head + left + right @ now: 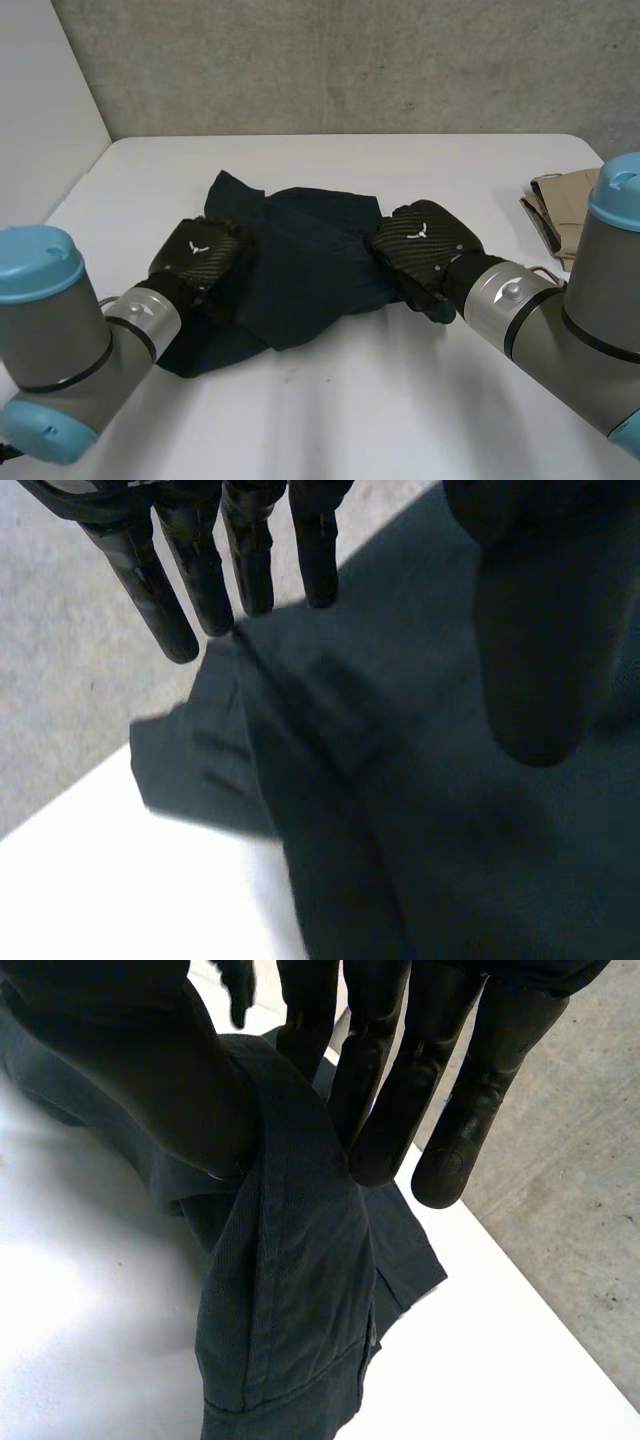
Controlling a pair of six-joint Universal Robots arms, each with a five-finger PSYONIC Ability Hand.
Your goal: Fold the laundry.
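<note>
A dark navy garment (300, 265) lies crumpled in the middle of the white table (400, 400). My left hand (200, 262) rests over the garment's left edge. In the left wrist view its fingers (200, 575) are straight and spread from the thumb, hovering over the cloth (400, 810) with nothing between them. My right hand (425, 245) is at the garment's right edge. In the right wrist view that hand (390, 1070) pinches a raised fold of the cloth (290, 1290) between thumb and fingers, and the fold hangs down from the grip.
A folded tan cloth (562, 205) lies at the table's back right, beside my right arm. A grey wall (350, 60) stands behind the table.
</note>
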